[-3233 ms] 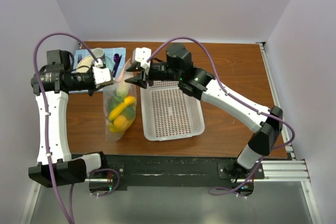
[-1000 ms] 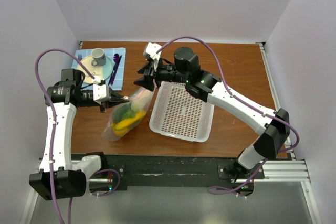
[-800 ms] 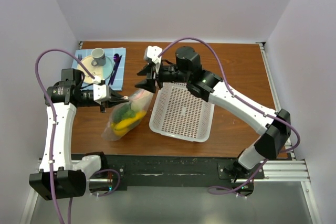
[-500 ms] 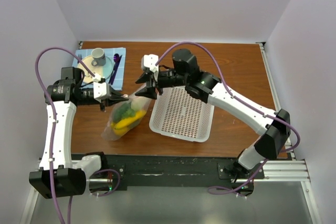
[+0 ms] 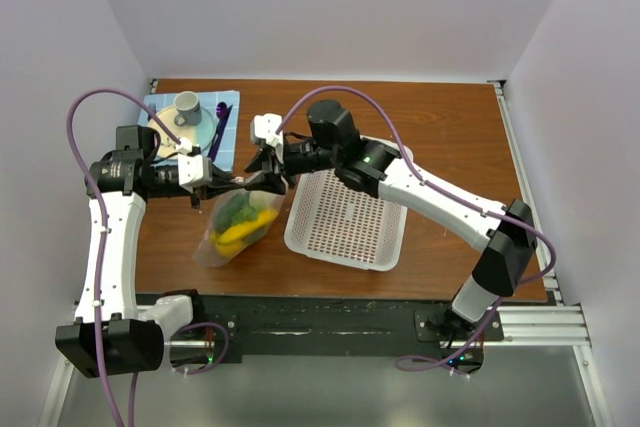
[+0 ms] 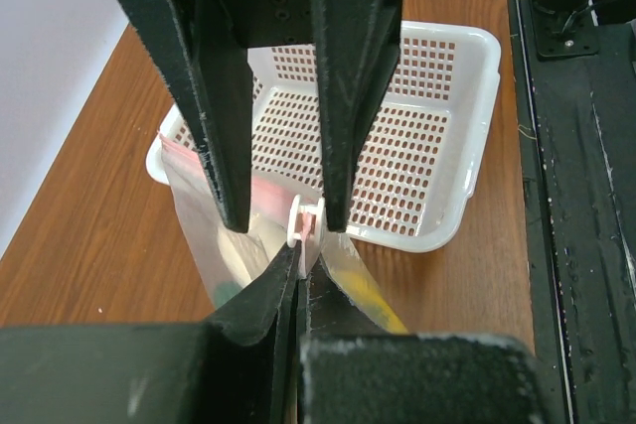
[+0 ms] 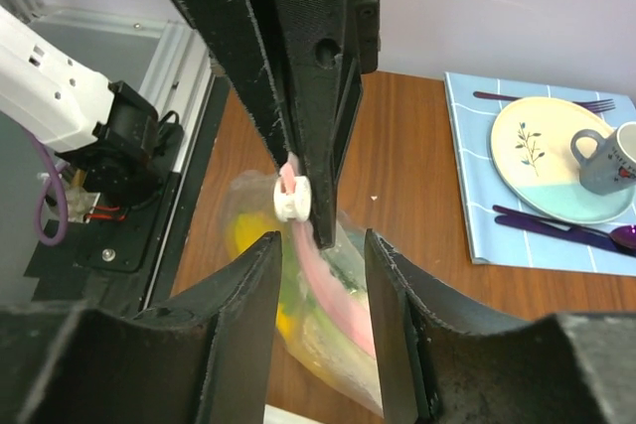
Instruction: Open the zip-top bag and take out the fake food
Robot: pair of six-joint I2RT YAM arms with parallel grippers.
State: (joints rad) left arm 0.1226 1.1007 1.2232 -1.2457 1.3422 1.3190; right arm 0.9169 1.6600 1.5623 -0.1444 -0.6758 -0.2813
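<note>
The zip-top bag (image 5: pixel 236 239) hangs from my left gripper with its top edge held well above the table. The fake food (image 5: pixel 240 223), yellow and green pieces, shows inside it. My left gripper (image 5: pixel 228 185) is shut on the bag's pinkish zipper strip just below the white slider (image 6: pixel 303 222). My right gripper (image 5: pixel 268 165) is open. Its fingers straddle the slider (image 7: pixel 288 196) and the pink strip (image 7: pixel 333 280) without closing on them. In the left wrist view my left gripper (image 6: pixel 297 263) pinches the strip, and the bag (image 6: pixel 214 235) hangs behind it.
A white mesh basket (image 5: pixel 345 212) stands right of the bag; it also shows in the left wrist view (image 6: pixel 417 146). A blue placemat (image 5: pixel 228 107) at the back left carries a plate (image 7: pixel 542 151), a mug (image 5: pixel 186 105) and purple cutlery.
My right gripper has moved toward the front and down to the bag's top edge, closing in on the slider beside my left gripper. The left gripper has stayed shut on the strip.
</note>
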